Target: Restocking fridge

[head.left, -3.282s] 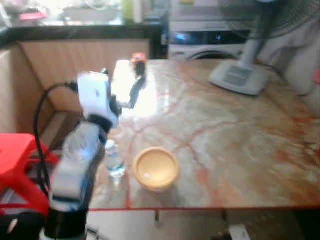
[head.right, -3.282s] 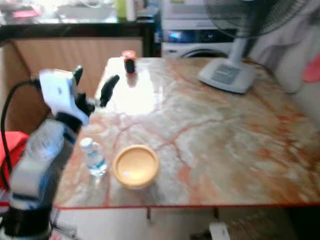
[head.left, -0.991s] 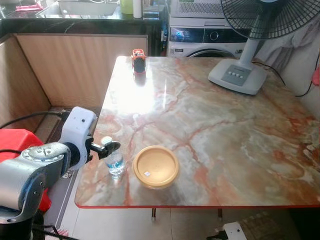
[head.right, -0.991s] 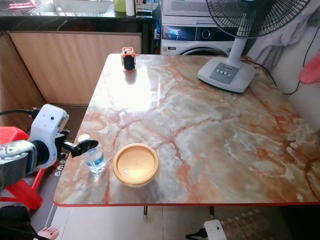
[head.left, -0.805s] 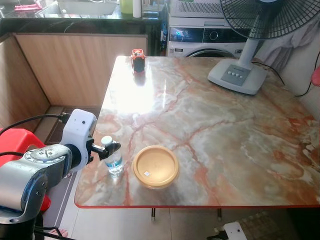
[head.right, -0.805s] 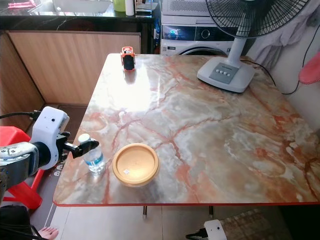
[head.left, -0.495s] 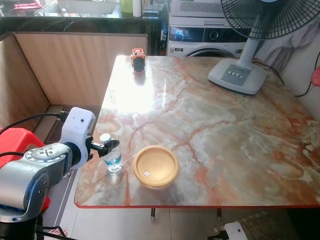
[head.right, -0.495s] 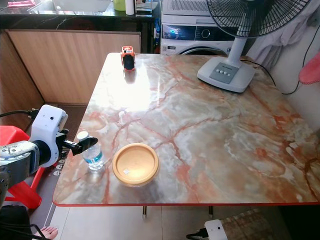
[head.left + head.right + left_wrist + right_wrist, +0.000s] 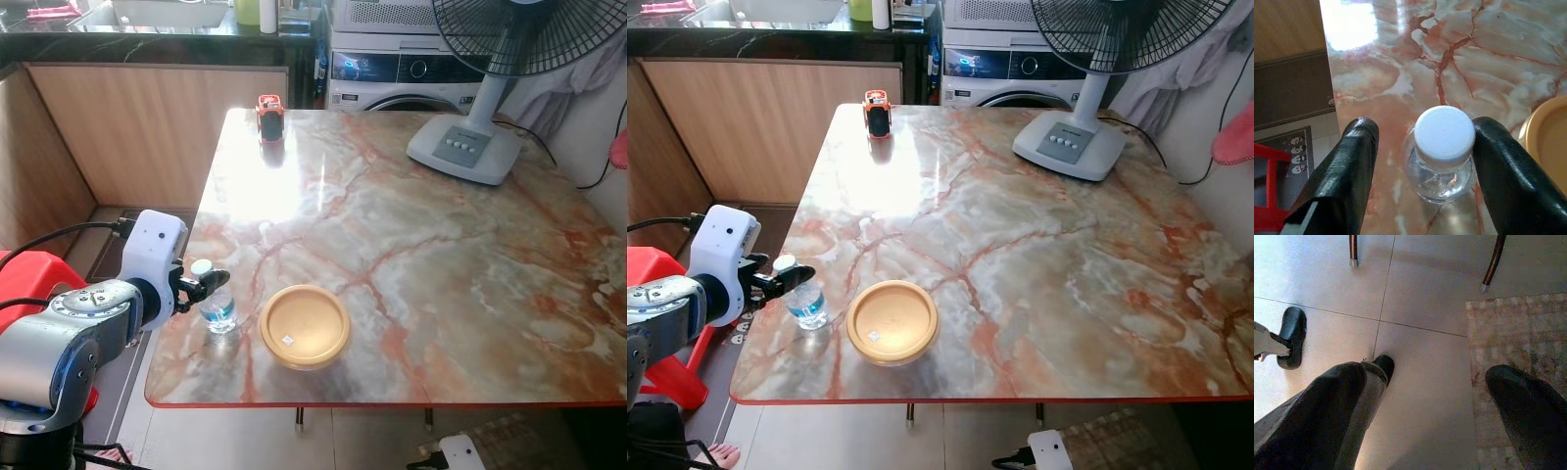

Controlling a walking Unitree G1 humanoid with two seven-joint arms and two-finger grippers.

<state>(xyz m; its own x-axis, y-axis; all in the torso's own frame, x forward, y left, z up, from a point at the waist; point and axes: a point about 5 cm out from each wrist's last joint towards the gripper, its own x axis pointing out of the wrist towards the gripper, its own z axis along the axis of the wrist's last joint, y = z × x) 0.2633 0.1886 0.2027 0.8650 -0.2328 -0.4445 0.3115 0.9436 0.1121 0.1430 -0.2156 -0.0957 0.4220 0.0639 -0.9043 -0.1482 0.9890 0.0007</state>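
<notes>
A small clear water bottle (image 9: 218, 307) with a white cap (image 9: 1444, 134) stands upright near the front left corner of the marble table (image 9: 421, 245). My left gripper (image 9: 208, 283) reaches in from the table's left side at the height of the bottle's neck. It is open, with one black finger on each side of the cap. One finger (image 9: 1498, 166) sits close against the bottle, while the other finger (image 9: 1349, 161) stands a little off. My right gripper (image 9: 1425, 377) hangs open over the floor.
A shallow yellow dish (image 9: 305, 326) lies just right of the bottle. A standing fan's base (image 9: 466, 149) is at the far right, a small orange object (image 9: 269, 115) at the far left edge. A red stool (image 9: 24, 279) stands beside the table. Below are table legs (image 9: 1353, 248) and a rug (image 9: 1518, 333).
My left arm came down from a raised pose to the bottle's height. Its fingers now straddle the cap, and the bottle has shifted slightly left and away.
</notes>
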